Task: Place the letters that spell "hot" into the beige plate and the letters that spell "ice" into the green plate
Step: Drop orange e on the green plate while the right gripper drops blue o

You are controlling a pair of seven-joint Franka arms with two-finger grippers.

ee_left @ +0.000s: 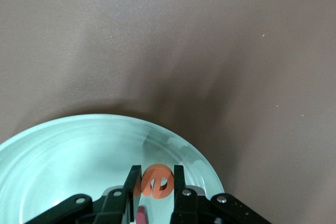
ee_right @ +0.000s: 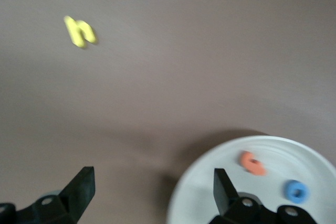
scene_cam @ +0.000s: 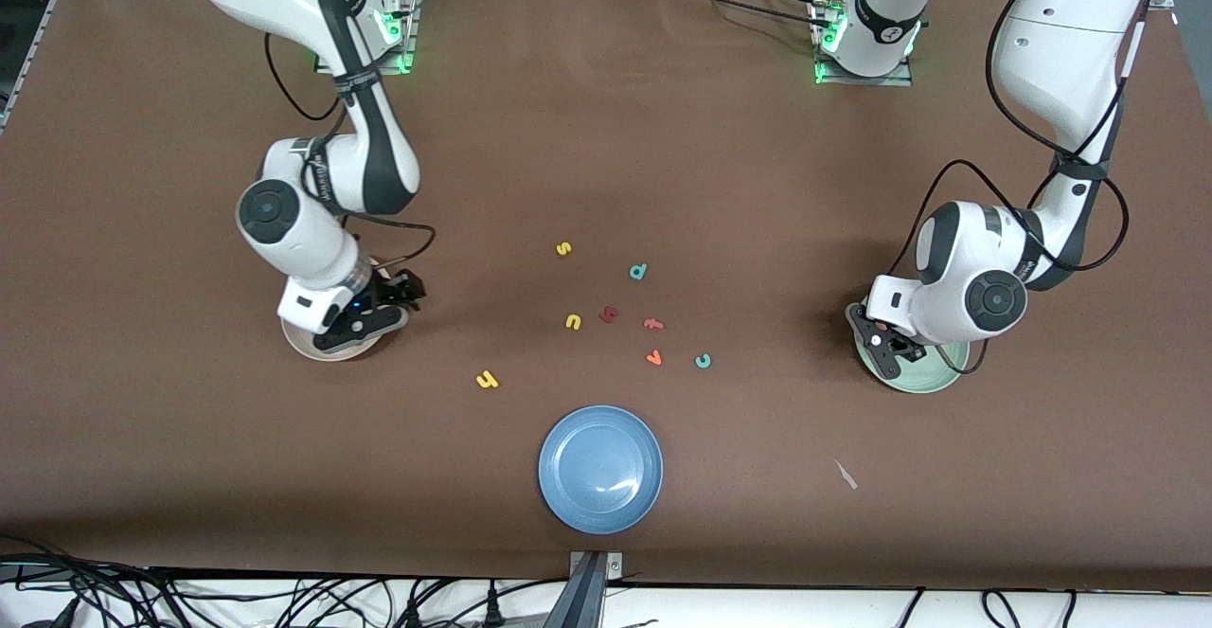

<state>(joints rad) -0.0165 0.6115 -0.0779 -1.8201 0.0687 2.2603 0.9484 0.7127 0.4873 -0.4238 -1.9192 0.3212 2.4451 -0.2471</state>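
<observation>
The blue plate [scene_cam: 600,467] is sitting unused, well apart from both pincers. Your left gripper [ee_left: 157,174] is clenching the orange e [ee_left: 158,183] just above the green plate [ee_left: 63,150], likely for dropping it there. Your right gripper [ee_right: 152,174] is hanging released over the rim of the beige plate [ee_right: 294,153], with the blue o [ee_right: 296,191] and orange t [ee_right: 253,163] lying inside it. The yellow h [ee_right: 80,31] is waiting on the table nearby.
</observation>
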